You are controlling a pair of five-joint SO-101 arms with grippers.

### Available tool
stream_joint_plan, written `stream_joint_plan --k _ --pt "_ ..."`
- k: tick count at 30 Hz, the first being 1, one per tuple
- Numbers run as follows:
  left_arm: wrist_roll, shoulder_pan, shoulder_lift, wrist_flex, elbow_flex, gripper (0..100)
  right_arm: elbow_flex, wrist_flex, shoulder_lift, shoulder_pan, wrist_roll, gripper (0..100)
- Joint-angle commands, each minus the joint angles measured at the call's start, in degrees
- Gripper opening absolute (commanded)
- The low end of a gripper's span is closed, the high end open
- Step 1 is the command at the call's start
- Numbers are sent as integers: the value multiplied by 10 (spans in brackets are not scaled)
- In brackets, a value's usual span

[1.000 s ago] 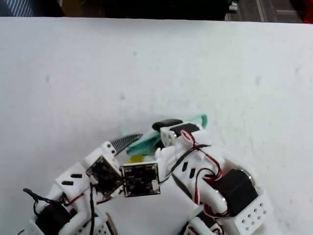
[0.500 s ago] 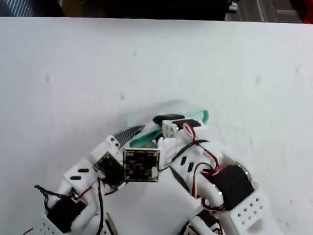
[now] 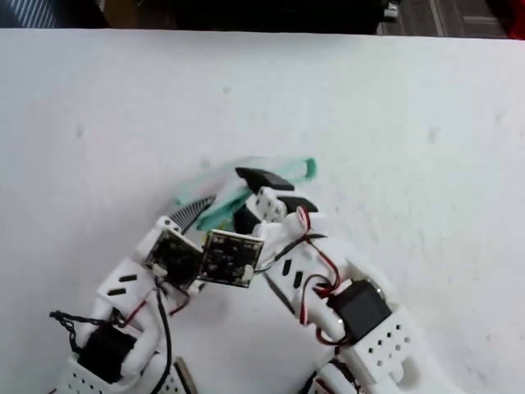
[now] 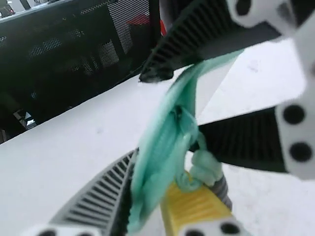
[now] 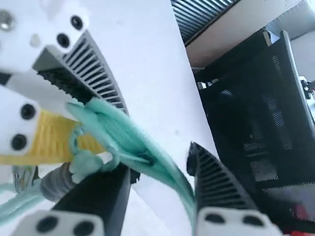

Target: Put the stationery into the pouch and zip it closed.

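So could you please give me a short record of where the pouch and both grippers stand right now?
pouch: teal, near mid-table, held between the two arms
left gripper: fingers shut on pouch
right gripper: fingers apart, pouch edge running between them
pouch closed or not: cannot tell
contents: hidden
table: white

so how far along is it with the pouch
Packing looks done: both arms are at the pouch, not fetching stationery. In hand: the left gripper is clamped on the pouch while the right gripper straddles its edge, jaws apart, next to what looks like the zip's knotted cord pull. To do: the zipping, probably; whether the zip is shut cannot be told here.
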Motion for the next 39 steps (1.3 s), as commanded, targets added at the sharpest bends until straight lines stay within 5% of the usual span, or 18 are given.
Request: stream_joint_plan --k 1,12,21,39 --pt "47 -26 -12 -43 -4 22 -25 -29 -50 -3 -131 217" --pt "48 -26 -12 -47 4 22 -148 -18 -65 37 -287 220" --pt "48 -28 -12 -47 4 22 -188 226 -60 2 -304 165" --pt "45 -23 -12 -44 12 22 -72 161 -58 -64 -303 213"
